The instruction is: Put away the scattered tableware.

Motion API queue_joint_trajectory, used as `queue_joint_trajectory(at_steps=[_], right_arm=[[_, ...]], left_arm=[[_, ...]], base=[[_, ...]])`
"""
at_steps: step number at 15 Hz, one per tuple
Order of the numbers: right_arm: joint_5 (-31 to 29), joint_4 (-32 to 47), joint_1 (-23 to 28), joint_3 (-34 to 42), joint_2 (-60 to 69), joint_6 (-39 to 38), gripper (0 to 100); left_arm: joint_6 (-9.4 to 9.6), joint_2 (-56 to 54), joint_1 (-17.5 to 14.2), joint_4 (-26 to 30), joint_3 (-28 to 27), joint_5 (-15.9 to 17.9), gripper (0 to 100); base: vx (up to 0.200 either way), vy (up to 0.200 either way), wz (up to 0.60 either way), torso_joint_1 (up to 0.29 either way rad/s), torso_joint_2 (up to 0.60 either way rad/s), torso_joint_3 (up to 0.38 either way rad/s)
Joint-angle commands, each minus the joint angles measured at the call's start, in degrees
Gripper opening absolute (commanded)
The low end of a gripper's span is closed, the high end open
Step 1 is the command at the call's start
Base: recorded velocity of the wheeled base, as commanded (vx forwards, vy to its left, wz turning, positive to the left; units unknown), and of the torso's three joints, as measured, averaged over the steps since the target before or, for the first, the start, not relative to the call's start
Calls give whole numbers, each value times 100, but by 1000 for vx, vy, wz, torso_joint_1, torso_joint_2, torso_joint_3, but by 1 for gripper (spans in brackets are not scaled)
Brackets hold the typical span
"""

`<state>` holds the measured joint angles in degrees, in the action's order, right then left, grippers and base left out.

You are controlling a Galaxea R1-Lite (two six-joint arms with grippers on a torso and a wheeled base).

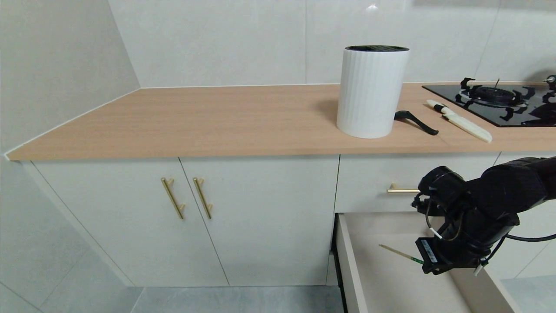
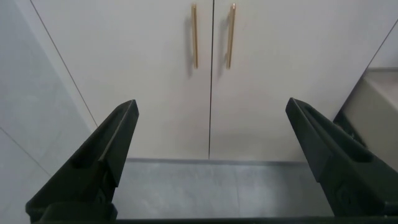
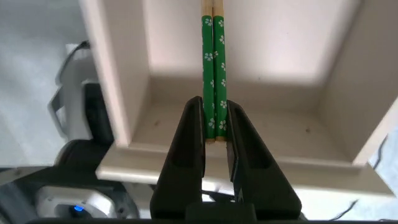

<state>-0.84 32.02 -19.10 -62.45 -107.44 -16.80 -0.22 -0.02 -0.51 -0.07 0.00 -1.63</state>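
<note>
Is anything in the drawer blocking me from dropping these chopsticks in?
Nothing visible does. The right gripper holds the chopsticks over the open drawer, with no item seen between them and its floor.

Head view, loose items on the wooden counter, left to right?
White ribbed cylindrical holder with a black top -> black curved-handled utensil, one end hidden behind the holder -> white-handled knife with a cream blade.
</note>
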Motion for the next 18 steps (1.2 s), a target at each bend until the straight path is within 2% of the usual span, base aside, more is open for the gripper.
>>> queue_joint_trajectory(at_steps=[1,7,9,12,13,18], right_arm=[[-21,-3,-6,14,47,1,0],[-21,-3,-23,23,170,1,0],[-30,-214,-146,137,153,1,0],[-601,-1647,-313,910,30,36,0],[-672,-1893,-349,1025,-23,36,0],[-672,-2271,-436,1095,-577,10,0]], left_arm=[[-4,2,-2,-1,0,-4,100],[-4,2,-2,-1,0,-4,100],[-4,2,-2,-1,0,-4,100],[-4,2,-2,-1,0,-4,100],[-4,2,-2,-1,0,-4,100],[-4,2,-2,-1,0,-4,100]], base=[[0,0,0,-163,466,315],[0,0,0,-124,456,327],[0,0,0,-41,266,212],[0,0,0,-16,60,31],[0,0,0,0,0,0],[0,0,0,0,0,0]])
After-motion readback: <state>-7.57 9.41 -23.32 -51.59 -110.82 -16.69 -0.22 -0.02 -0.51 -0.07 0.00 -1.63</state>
